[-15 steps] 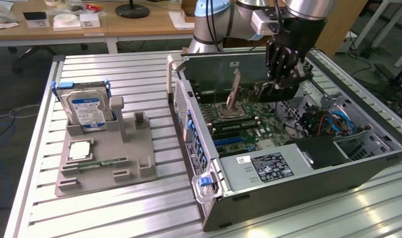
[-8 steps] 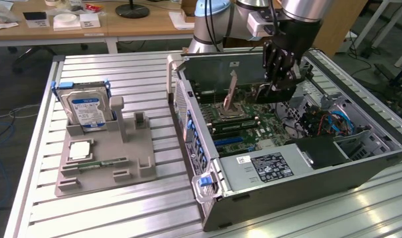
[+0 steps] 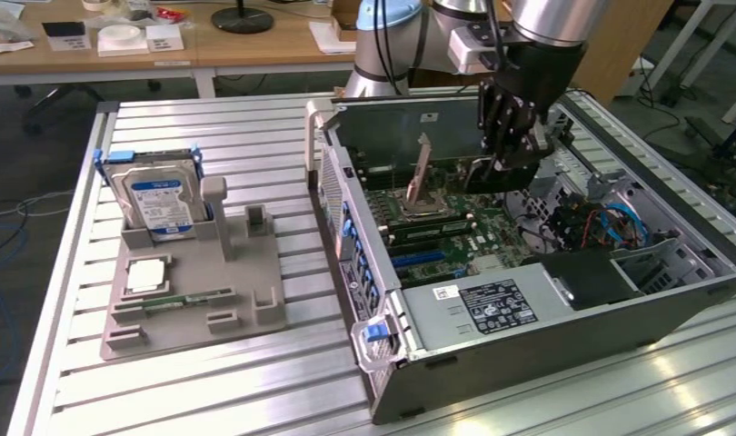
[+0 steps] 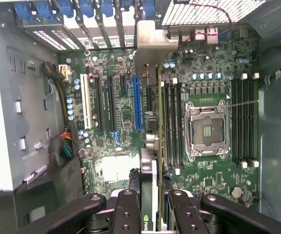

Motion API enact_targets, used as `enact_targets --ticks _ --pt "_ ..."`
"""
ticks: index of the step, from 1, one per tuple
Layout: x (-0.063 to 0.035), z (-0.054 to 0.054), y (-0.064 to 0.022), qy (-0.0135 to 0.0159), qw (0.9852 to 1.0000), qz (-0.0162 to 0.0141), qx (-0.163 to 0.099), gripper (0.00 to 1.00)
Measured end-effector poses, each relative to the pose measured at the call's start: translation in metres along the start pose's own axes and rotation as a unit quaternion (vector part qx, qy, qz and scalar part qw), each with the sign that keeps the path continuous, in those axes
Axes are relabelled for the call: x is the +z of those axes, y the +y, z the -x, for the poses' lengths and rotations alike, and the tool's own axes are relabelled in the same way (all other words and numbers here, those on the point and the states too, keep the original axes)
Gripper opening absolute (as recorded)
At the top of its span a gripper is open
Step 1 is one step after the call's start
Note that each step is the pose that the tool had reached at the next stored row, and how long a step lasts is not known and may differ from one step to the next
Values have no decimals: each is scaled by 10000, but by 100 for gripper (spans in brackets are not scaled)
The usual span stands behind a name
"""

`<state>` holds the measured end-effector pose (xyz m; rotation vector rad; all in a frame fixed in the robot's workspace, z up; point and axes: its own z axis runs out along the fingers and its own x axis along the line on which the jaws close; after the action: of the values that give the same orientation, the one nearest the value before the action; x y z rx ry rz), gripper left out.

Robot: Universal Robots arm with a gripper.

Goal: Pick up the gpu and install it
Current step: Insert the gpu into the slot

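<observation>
Gpu [image 4: 149,175] sits edge-on between the jaws of the gripper [image 4: 151,195], which are drawn narrow against its two flat faces. Its silvery bracket [image 4: 152,46] is at the end farthest from the jaws.

At the exterior view's left, well apart from the jaws, the grey holder [image 3: 253,272] carries the hard drive [image 3: 160,195] upright and the memory stick [image 3: 186,298] lying flat.

Further right stands the open computer case [image 3: 562,363]. The gripper [image 3: 510,150] reaches down inside it, with the gpu [image 3: 492,174] hanging directly beneath the jaws.

Under the jaws lies the motherboard [image 4: 111,112]. The blue slot [image 4: 137,102] runs just beside the card's line on one side. The empty processor socket [image 4: 206,129] lies farther off on the other side.

The pick-up looks finished, since the card is off the holder and inside the case. The bracket looms above the board, so the card appears not yet pressed home. Whether its lower edge touches any slot cannot be told. Seating the card is the part left.
</observation>
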<state>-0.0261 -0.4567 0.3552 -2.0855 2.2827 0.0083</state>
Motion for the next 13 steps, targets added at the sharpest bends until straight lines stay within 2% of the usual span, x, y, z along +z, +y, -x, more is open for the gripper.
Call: enact_targets --ticks 7,13 --pt "97 -13 103 0 10000 0 0 27" --pt "124 -53 109 0 10000 0 0 27"
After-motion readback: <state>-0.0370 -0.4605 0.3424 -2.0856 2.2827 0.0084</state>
